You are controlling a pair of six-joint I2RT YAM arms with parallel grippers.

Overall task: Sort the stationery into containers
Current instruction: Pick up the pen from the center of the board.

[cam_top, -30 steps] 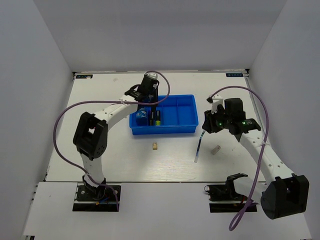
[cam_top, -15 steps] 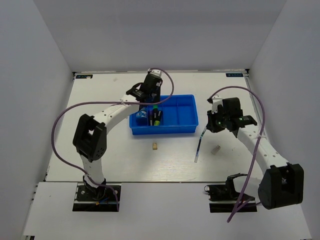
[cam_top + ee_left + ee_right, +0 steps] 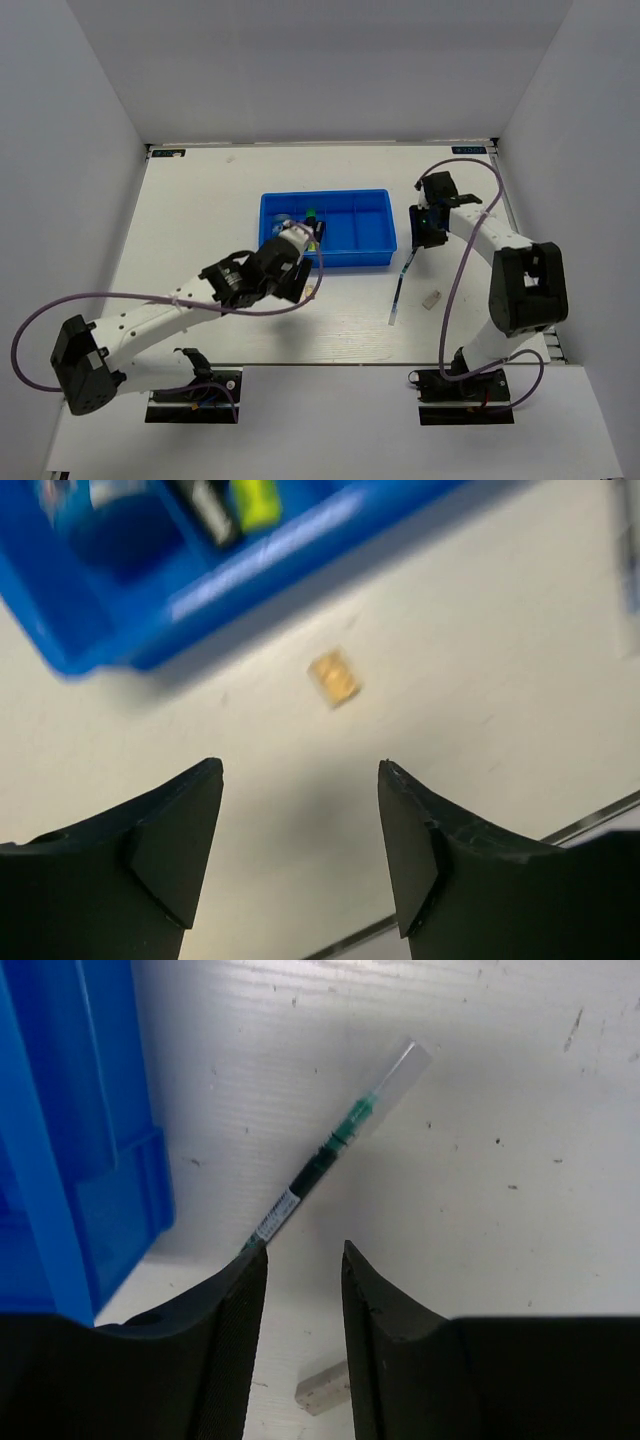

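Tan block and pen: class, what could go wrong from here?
1. The tan block is tiny and sits ahead of the open left gripper, near the tray wall; closing now might miss it or flick it away.
2. The pen lies slanted, one end at the open right gripper; descending might pin or roll it.

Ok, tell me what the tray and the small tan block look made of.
The tray is likely moulded plastic: smooth, uniform blue with a soft sheen. The tan block looks matte, possibly wood or eraser rubber; the view is too blurred to settle it.
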